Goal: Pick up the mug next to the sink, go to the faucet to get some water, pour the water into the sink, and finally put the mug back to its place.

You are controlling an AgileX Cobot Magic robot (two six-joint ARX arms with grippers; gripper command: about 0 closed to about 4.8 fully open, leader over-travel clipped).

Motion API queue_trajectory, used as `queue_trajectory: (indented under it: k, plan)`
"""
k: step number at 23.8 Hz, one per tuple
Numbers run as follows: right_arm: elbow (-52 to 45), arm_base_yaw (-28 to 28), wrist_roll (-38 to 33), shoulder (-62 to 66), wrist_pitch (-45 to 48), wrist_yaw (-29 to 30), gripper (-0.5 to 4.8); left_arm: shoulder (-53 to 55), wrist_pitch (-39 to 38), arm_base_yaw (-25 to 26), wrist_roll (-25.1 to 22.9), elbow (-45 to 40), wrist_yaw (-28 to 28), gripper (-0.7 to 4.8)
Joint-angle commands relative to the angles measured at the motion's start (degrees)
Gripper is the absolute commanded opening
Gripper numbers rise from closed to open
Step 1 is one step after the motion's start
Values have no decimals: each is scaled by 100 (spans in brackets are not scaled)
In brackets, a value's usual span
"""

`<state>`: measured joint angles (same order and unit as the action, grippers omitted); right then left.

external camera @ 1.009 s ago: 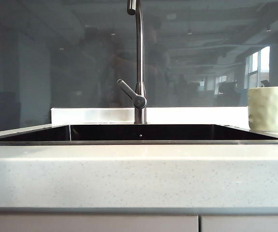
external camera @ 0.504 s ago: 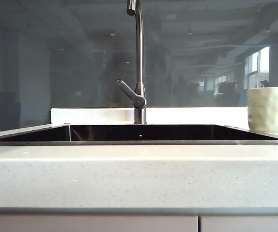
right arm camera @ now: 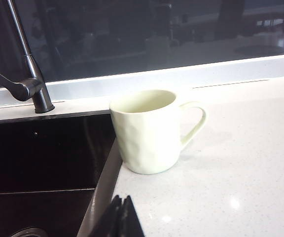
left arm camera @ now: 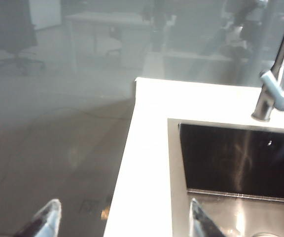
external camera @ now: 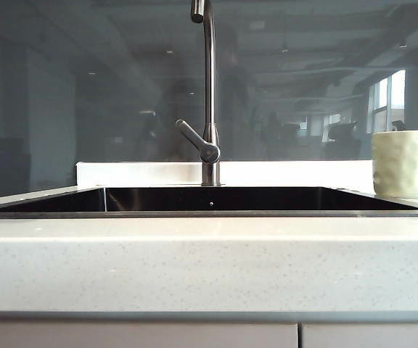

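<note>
**Surfaces Around My Jaws**

Beyond my closed right gripper, the mug looks glazed ceramic, dimpled, softly glossy. It stands on a speckled white countertop, smooth with faint sheen. Past my open left gripper, the sink is glossy black, and the faucet brushed metal.

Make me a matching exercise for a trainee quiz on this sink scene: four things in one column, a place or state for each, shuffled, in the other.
Column one:
1. mug
2. faucet
3. left gripper
4. right gripper

Column two:
A. jaws shut, over the countertop in front of the mug
B. upright on the countertop beside the sink, handle away from the basin
C. jaws wide apart, holding nothing, near the sink's other end
D. rising behind the sink, lever angled out

Pairs: 1-B, 2-D, 3-C, 4-A
</note>
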<state>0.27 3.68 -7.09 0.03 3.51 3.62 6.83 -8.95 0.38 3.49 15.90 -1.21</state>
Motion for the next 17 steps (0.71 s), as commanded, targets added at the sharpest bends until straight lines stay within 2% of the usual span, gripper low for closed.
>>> queue_trajectory:
  k: [1, 6, 10, 16, 17]
  plan:
    - [-20, 4, 7, -13, 96, -4, -6, -391, 507, -2, 15, -636, -17, 332]
    - [-20, 4, 7, -13, 96, -4, -6, -662, 1287, -2, 146, -1397, -9, 332]
    - [-20, 4, 7, -11, 85, -7, -6, -662, 1021, -2, 146, -1467, -7, 332]
    - [-20, 4, 7, -13, 76, -4, -6, -662, 1130, -2, 105, -1467, -127, 332]
    - [-20, 4, 7, -13, 76, -4, -6, -662, 1128, -2, 103, -1467, -151, 309]
